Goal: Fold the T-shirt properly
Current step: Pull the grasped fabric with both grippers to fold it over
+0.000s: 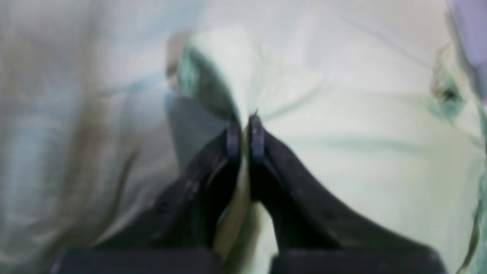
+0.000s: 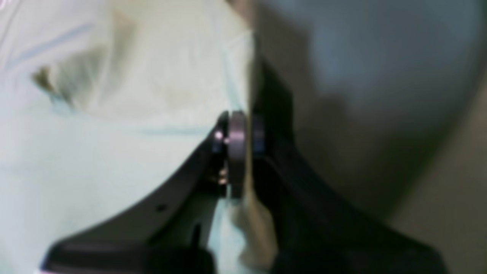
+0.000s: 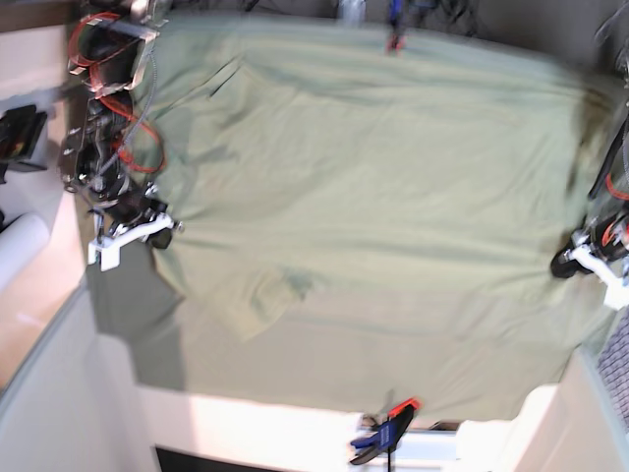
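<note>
T-shirt [image 3: 364, 187]: I see it spread wide over the table cloth [image 3: 324, 379], held at both side edges.
Left gripper [image 1: 245, 131]: clenched on shirt fabric.
Right gripper [image 2: 243, 133]: pinching shirt edge.
Around: clamps [image 3: 385, 433] at table edges.

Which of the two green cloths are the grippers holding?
The T-shirt: it is the upper cloth, stretched between the left gripper and the right gripper, both shut on its edges. The table cloth lies flat beneath it.
</note>
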Action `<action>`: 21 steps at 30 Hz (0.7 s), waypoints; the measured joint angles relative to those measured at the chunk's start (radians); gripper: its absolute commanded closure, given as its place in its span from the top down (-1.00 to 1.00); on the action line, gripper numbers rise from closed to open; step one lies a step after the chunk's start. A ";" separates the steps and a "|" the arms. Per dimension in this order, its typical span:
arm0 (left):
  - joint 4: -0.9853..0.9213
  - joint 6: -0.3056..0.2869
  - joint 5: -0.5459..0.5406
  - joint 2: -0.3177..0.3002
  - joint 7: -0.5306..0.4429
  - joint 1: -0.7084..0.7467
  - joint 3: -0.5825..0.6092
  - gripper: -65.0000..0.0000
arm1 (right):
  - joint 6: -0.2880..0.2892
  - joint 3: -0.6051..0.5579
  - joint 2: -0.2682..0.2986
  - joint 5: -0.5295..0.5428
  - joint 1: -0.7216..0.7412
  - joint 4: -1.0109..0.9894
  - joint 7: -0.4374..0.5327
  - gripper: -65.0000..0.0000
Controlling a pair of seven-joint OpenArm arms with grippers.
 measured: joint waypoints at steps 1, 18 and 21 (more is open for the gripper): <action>0.054 -0.001 -0.025 -0.013 0.030 0.026 0.000 -1.00 | 0.003 0.000 0.009 0.009 -0.025 0.053 -0.003 -1.00; 0.411 -0.003 -0.084 -0.110 0.145 0.355 -0.053 -1.00 | 0.012 0.087 0.053 0.105 -0.362 0.393 -0.071 -1.00; 0.411 -0.002 -0.102 -0.109 0.145 0.385 -0.053 -1.00 | 0.011 0.104 0.054 0.130 -0.381 0.393 -0.070 -1.00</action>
